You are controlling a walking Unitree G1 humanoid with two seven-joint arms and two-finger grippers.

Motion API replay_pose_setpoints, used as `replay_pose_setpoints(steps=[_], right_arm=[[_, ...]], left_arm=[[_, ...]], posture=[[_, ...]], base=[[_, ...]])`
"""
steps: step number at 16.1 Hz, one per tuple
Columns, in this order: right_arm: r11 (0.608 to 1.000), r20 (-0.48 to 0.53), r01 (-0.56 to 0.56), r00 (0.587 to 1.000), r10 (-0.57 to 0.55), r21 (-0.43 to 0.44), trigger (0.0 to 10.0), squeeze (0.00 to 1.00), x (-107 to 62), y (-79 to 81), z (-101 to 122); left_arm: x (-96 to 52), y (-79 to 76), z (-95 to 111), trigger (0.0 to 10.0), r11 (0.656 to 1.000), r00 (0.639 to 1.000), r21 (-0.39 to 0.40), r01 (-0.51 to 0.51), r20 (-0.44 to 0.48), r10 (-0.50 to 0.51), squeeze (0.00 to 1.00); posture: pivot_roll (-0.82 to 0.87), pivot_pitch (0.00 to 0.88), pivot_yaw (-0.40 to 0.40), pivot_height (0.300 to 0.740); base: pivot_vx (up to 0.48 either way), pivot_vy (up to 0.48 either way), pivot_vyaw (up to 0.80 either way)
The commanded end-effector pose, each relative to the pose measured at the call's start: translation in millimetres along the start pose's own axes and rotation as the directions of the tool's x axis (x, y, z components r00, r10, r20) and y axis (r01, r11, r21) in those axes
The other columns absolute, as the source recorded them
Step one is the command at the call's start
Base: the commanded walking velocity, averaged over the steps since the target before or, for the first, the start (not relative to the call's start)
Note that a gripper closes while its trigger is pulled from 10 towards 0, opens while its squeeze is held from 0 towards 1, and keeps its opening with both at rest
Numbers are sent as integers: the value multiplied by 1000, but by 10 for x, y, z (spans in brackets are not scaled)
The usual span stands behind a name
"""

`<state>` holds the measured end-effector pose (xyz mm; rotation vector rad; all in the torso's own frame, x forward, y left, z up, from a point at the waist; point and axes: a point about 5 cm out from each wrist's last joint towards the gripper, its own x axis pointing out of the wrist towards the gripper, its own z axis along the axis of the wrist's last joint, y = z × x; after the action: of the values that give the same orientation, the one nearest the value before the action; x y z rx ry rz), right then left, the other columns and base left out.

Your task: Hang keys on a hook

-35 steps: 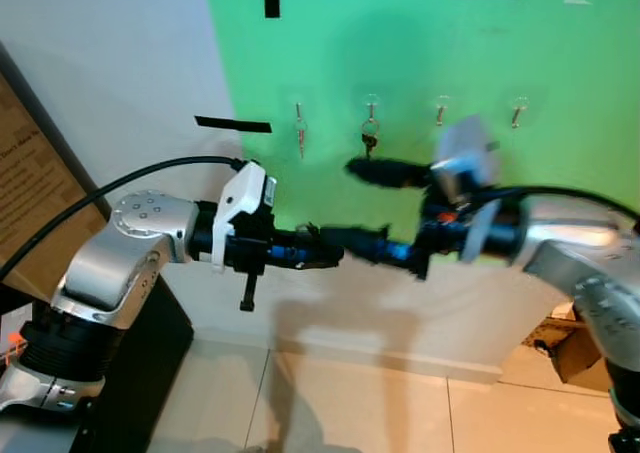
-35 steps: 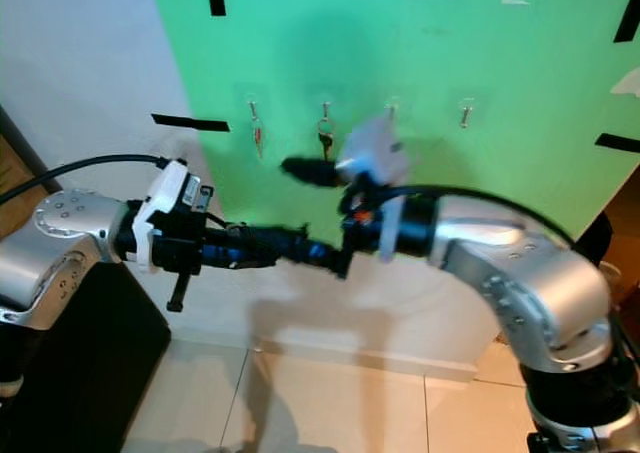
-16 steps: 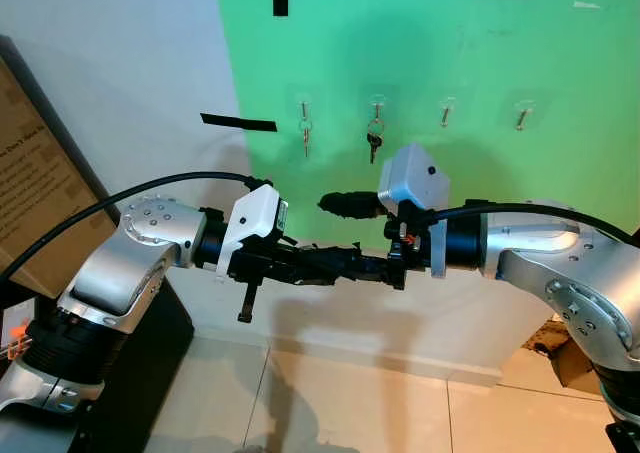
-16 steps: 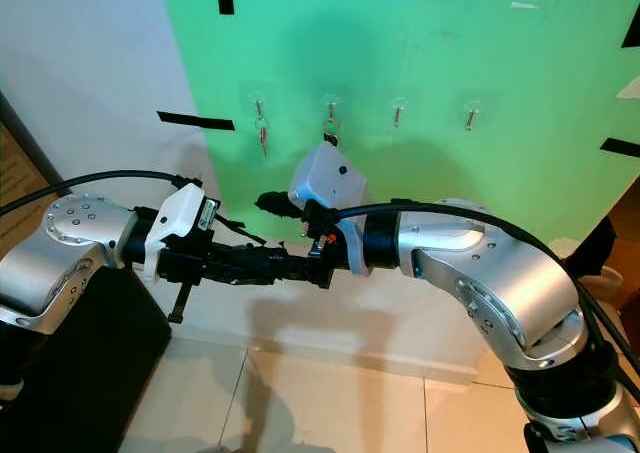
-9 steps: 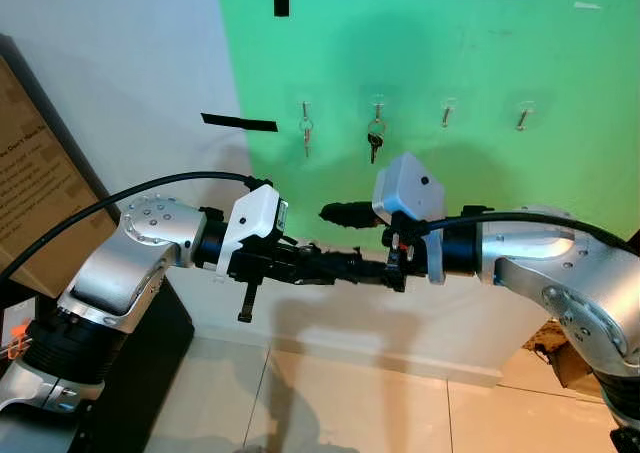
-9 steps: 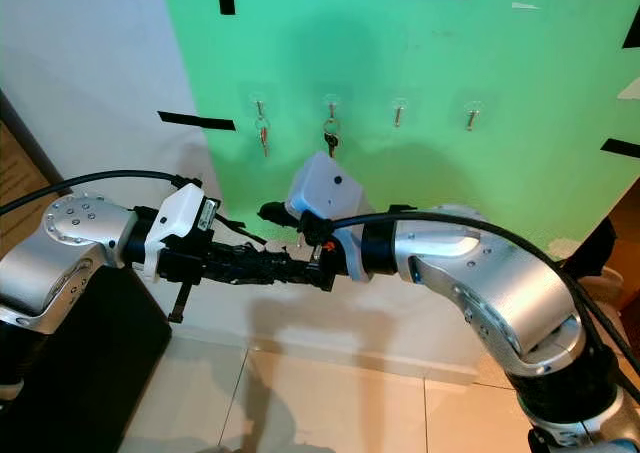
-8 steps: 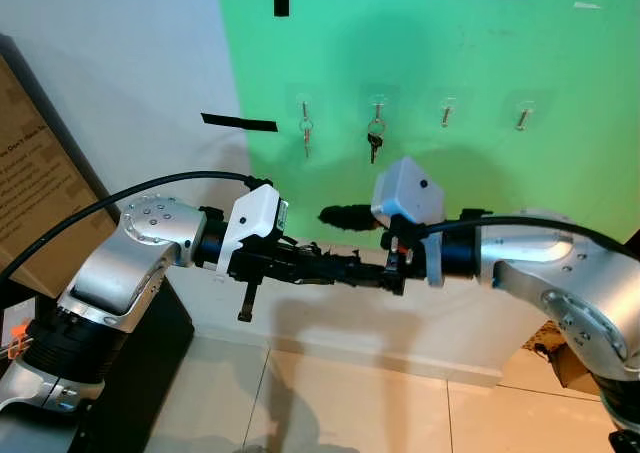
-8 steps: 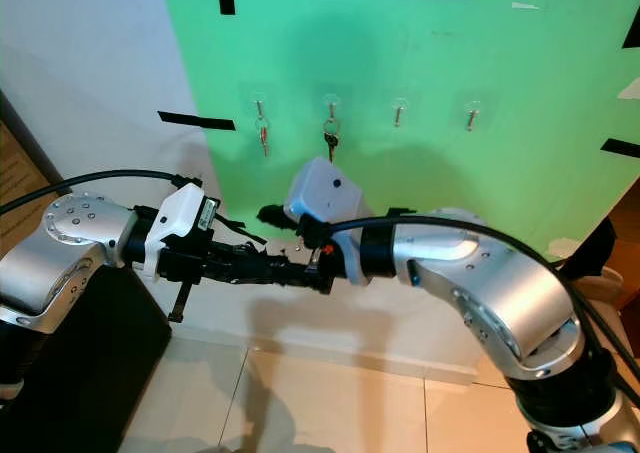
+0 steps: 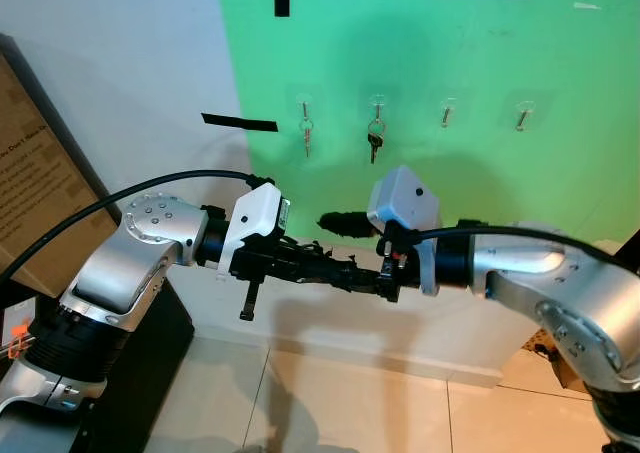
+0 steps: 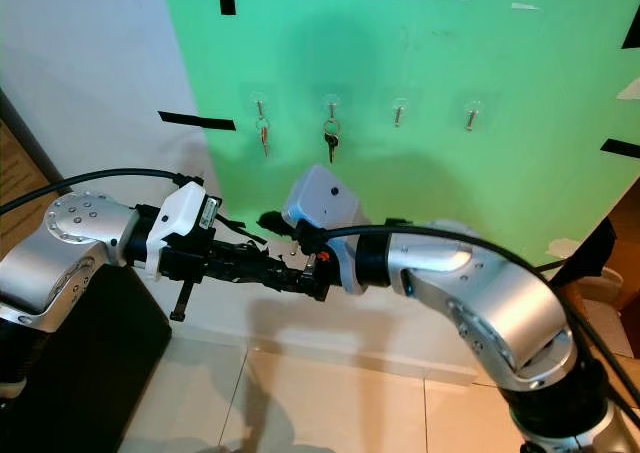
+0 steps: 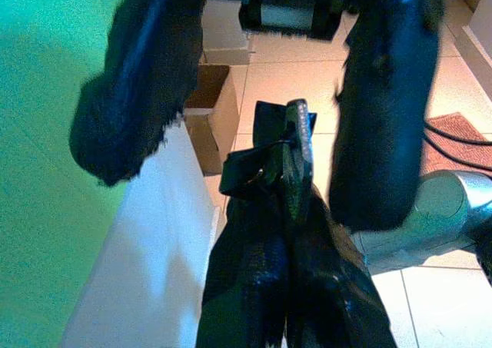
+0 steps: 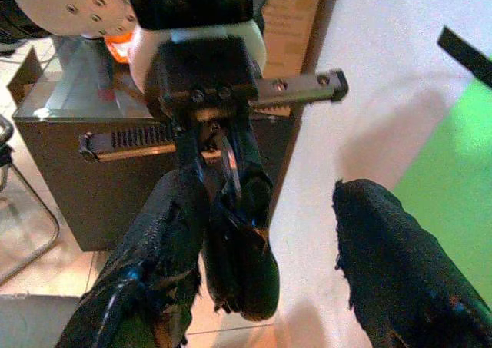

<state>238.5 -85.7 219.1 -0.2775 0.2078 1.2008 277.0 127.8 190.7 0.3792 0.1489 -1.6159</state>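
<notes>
My left gripper [image 9: 352, 273] reaches out to the right, shut on a dark key with a ring [image 11: 296, 127]. My right gripper [image 9: 352, 255] comes in from the right and stands open, its two black fingers [image 11: 142, 79] straddling the left fingertips and the key ring [image 12: 229, 157]; I cannot tell whether they touch it. On the green wall behind are several small hooks. Keys [image 9: 306, 133] hang on the first hook and keys [image 9: 373, 141] on the second. The third hook [image 9: 447, 109] and fourth hook [image 9: 521, 112] are bare.
A brown cardboard panel [image 9: 30, 188] leans at the left above a black cabinet [image 9: 145, 358]. Black tape strips [image 9: 238, 123] mark the wall. A cardboard box [image 9: 560, 353] sits on the tiled floor at lower right.
My right gripper has swung left and down from near the hooks, and its open fingers now flank the left fingertips. The left gripper stayed shut and nearly still.
</notes>
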Motion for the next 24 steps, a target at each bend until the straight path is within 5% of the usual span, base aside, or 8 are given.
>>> replay_pose_setpoints(steps=[1, 2, 3, 5, 7, 24], right_arm=[[1000, -6, 8, 1000, -8, -8, 10000, 0, 4, 17, 10], [1000, -4, 16, 1000, -16, 1, 10000, 0, 7, 14, 4], [1000, -3, 18, 1000, -18, 3, 8902, 0, 7, 13, 5], [1000, 7, 16, 1000, -16, 8, 2510, 0, 4, 13, 15], [1000, 16, 10, 1000, -10, 10, 0, 0, 0, 14, 31], [998, 43, -49, 998, 51, -29, 0, 0, -7, 69, 79]], left_arm=[[-27, 46, 61, 10000, 1000, 1000, 22, -15, -1, 15, 0], [-28, 47, 61, 10000, 1000, 1000, 21, -16, 1, 16, 0], [-29, 47, 62, 10000, 1000, 1000, 21, -16, 1, 16, 0], [-29, 45, 59, 10000, 1000, 1000, 21, -15, -1, 15, 0], [-32, 46, 55, 10000, 1000, 1000, 21, -15, -3, 15, 0], [-58, 74, 20, 10000, 999, 999, 33, -14, -31, 15, 0]], posture=[[-142, 0, 41, 740], [-143, 0, 41, 740], [-143, 0, 42, 740], [-143, 0, 41, 740], [-143, 0, 40, 740], [-140, 0, 43, 740]], base=[[0, 0, 0], [0, 0, 0], [0, 0, 0], [0, 0, 0], [0, 0, 0], [0, 0, 0]])
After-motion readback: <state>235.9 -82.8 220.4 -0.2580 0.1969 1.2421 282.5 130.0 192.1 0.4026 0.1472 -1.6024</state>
